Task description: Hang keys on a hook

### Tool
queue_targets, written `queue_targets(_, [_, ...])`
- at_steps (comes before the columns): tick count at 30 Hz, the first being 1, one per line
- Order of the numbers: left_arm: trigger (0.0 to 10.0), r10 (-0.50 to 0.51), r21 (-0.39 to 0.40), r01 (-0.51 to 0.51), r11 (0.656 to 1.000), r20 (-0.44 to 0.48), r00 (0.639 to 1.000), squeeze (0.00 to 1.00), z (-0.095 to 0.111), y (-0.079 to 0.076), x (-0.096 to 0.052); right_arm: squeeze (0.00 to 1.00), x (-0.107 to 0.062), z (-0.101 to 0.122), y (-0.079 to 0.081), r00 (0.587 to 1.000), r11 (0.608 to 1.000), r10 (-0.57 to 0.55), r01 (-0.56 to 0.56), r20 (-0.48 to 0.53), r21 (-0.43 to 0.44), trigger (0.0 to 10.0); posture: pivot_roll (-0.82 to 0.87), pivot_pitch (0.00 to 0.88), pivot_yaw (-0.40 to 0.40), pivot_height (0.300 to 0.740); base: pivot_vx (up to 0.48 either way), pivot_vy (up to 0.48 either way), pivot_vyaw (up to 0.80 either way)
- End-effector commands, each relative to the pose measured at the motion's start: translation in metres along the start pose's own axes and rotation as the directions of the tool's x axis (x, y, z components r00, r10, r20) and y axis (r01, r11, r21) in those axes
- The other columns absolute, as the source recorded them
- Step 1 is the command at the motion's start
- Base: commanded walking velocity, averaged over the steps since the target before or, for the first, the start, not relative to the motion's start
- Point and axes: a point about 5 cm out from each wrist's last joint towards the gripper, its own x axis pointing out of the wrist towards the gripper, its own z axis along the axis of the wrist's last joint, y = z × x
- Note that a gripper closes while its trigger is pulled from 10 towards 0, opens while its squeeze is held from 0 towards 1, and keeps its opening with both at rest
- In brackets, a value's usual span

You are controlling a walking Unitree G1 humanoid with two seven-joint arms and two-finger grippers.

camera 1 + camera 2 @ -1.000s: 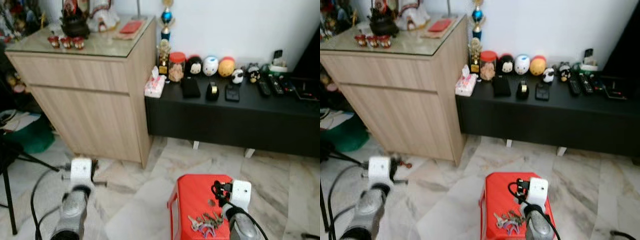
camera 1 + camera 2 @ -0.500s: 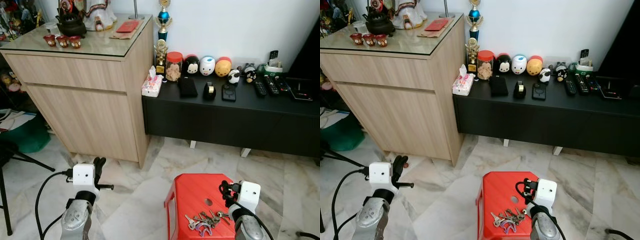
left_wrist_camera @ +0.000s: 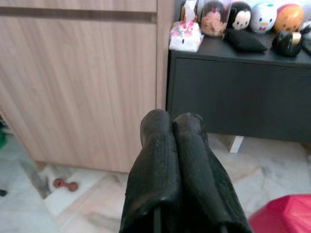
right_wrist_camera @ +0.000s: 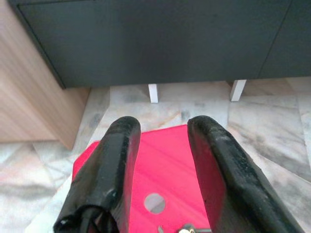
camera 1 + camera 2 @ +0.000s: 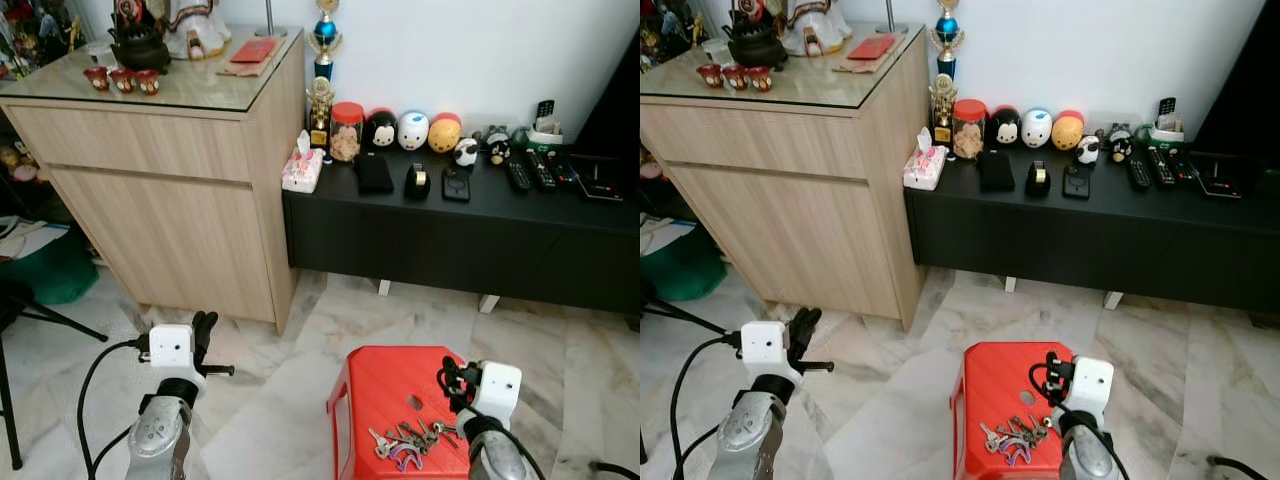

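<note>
A bunch of keys (image 5: 405, 440) lies on the near part of a red plastic stool (image 5: 385, 385) on the marble floor. My right gripper (image 4: 164, 124) hovers above the stool just right of the keys, open, with nothing between its black fingers (image 5: 447, 380). The edge of the keys peeks in at the frame's lower border (image 4: 187, 228), near the fingers' base. My left gripper (image 3: 172, 118) is shut and empty, held low over the floor to the stool's left (image 5: 205, 328), and it points toward the wooden cabinet.
A tall wooden cabinet (image 5: 170, 190) stands ahead on the left. Beside it is a low black bench (image 5: 460, 235) carrying figurines, jars and remotes. A small red object (image 3: 65, 184) lies on the floor by the cabinet. A black stand leg (image 5: 15, 400) is at far left.
The view has shifted and sharpened as the camera moved. My left gripper has come up a little and further into view. The keys lie unmoved on the stool.
</note>
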Motion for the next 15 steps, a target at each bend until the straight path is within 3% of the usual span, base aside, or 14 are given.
queue_targets(1, [10.0, 0.024, -0.013, -0.024, 1.000, 0.025, 0.999, 0.00, 0.008, 0.002, 0.001, 0.00, 0.003, 0.002, 0.001, 1.000, 0.999, 0.019, -0.019, -0.012, -0.029, 10.0, 0.19, 0.000, -0.055, 0.740, 0.000, 0.000, 0.00])
queue_targets(7, [10.0, 0.030, -0.026, -0.029, 0.999, 0.039, 0.999, 0.00, 0.012, -0.004, -0.002, 0.00, 0.014, 0.020, 0.003, 0.999, 0.998, 0.049, -0.048, 0.021, -0.050, 10.0, 0.18, 0.000, -0.075, 0.740, 0.000, 0.000, 0.00])
queue_targets(15, [10.0, -0.010, -0.018, 0.009, 1.000, -0.015, 1.000, 0.00, 0.007, -0.010, 0.000, 0.00, 0.014, 0.019, 0.000, 1.000, 0.999, 0.000, 0.001, 0.019, -0.045, 10.0, 0.13, 0.000, -0.049, 0.716, 0.000, 0.000, 0.00])
